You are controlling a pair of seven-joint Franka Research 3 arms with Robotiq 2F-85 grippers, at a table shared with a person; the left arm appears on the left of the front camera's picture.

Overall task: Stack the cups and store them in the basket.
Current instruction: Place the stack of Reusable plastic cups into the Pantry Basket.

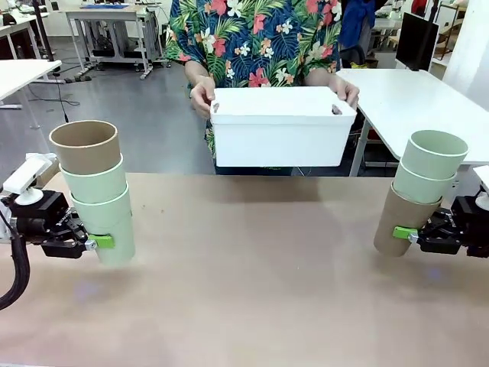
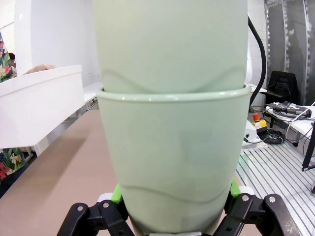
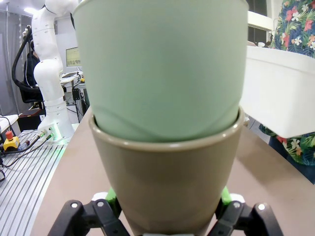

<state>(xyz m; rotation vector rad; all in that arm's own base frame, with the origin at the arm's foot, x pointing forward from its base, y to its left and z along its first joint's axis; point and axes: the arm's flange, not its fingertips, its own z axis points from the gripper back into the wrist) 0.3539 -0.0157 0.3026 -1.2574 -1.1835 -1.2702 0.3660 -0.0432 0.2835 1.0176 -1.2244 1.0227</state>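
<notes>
On the left, my left gripper [image 1: 98, 243] is shut on the bottom mint cup [image 1: 107, 222] of a three-cup stack, with another mint cup and a tan-brown cup [image 1: 85, 145] on top. In the left wrist view that mint stack [image 2: 172, 147] rises between my green pads. On the right, my right gripper [image 1: 409, 234] is shut on a tan-brown cup [image 1: 401, 222] that carries two mint cups [image 1: 432, 160]. The right wrist view shows this brown cup [image 3: 167, 182] with a mint cup in it. A person holds the white basket [image 1: 279, 134] with both hands at the table's far edge.
The brown tabletop [image 1: 252, 267] stretches between the two stacks. A white table [image 1: 412, 99] stands at the back right, beside the person. The basket [image 2: 39, 105] appears to the left in the left wrist view and as the white basket [image 3: 280, 93] to the right in the right wrist view.
</notes>
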